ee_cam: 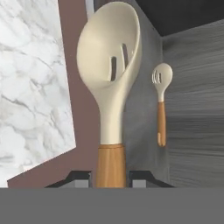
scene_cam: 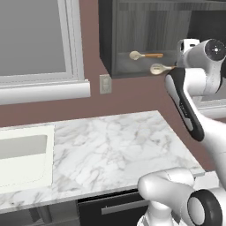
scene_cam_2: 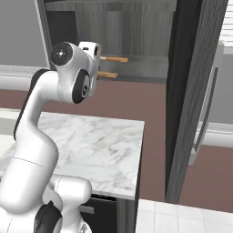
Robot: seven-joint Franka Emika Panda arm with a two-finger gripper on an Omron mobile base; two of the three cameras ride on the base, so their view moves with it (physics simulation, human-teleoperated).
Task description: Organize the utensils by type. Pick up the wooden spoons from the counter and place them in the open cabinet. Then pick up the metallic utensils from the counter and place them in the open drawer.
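My gripper (ee_cam: 111,175) is shut on the tan handle of a wooden spoon (ee_cam: 111,65), just below its pale slotted bowl. That spoon's bowl (scene_cam: 157,69) hangs at the front lip of the open cabinet (scene_cam: 132,31), and its handle end (scene_cam_2: 108,74) sticks out past my hand. The second wooden spoon (scene_cam: 142,55) lies further in on the cabinet shelf, also seen as the far spoon (ee_cam: 161,100). The marble counter (scene_cam: 110,145) below is bare. The metallic utensils are out of view.
The cabinet's tall dark door (scene_cam_2: 191,91) stands swung open at the right. A white sink (scene_cam: 22,154) is set into the counter at the left, under a window (scene_cam: 35,39). A dark drawer front (scene_cam: 114,207) with a bar handle sits below the counter edge.
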